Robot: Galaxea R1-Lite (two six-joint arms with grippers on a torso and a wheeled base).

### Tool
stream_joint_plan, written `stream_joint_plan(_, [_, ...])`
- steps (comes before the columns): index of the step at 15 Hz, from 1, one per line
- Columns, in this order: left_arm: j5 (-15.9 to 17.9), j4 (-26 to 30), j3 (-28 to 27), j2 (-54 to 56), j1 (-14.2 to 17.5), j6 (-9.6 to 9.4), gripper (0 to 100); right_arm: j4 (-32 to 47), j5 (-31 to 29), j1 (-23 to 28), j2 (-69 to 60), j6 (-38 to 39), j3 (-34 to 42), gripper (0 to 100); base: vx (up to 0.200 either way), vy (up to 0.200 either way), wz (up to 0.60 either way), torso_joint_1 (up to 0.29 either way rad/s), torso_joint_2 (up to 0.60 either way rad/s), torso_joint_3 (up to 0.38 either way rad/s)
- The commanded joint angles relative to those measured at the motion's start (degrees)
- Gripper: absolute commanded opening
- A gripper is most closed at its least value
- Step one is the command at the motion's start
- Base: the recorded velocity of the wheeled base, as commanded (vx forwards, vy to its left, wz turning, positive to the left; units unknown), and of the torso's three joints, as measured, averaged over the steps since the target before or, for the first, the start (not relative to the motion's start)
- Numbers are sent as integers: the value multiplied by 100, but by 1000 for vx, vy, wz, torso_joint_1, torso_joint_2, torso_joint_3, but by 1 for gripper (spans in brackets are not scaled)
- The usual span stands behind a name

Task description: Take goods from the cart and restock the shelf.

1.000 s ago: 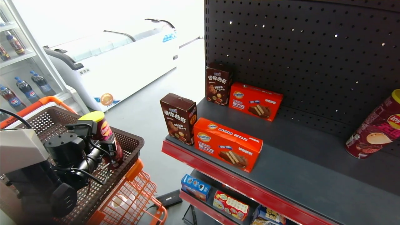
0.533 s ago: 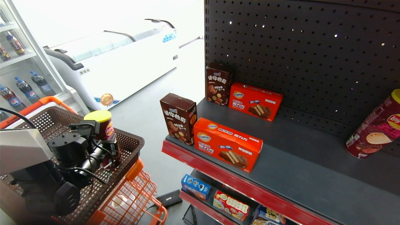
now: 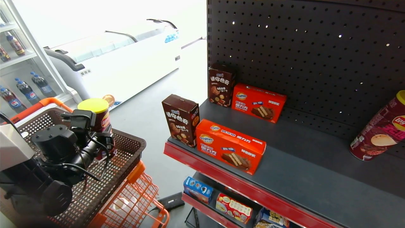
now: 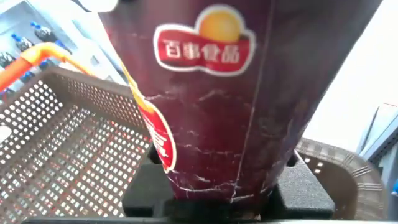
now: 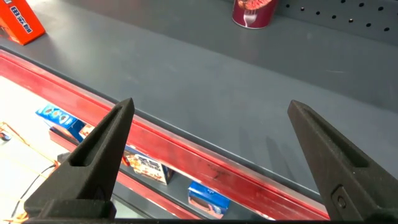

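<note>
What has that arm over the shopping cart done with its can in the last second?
The left gripper, shut on the chip can, has lifted it higher above the cart's brown basket and brought it from a tilt to nearly upright. Nothing was let go. The shelf, the boxes on it and the other can at its right end stayed put.
</note>
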State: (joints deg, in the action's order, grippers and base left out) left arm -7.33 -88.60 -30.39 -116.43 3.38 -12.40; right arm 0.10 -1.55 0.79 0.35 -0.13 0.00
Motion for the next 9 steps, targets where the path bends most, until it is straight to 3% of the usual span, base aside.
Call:
stream_joint_plan(1, [38,484,-11,1079,-162,71,0,-1,5,0,0,-4,0,100,0,0,0,0,0,0])
stream_joint_plan(4, [38,511,-11,1501,-461,124,0,-1,-3,0,9,-4,0,100,0,0,0,0,0,0])
stream_joint_plan(5, [38,642,-19,1756,-707,141,0,-1,-3,0,9,-4,0,100,0,0,0,0,0,0])
stream_joint_plan(6, [30,853,-19,1861,-742,141,0,-1,5,0,9,-4,0,100,0,0,0,0,0,0])
stream_joint_plan(8, [56,985,420,2265,-839,159,0,-1,-3,0,9,-4,0,100,0,0,0,0,0,0])
stream_joint_plan(9, [91,1082,807,2582,-1102,264,0,-1,-3,0,9,-4,0,100,0,0,0,0,0,0])
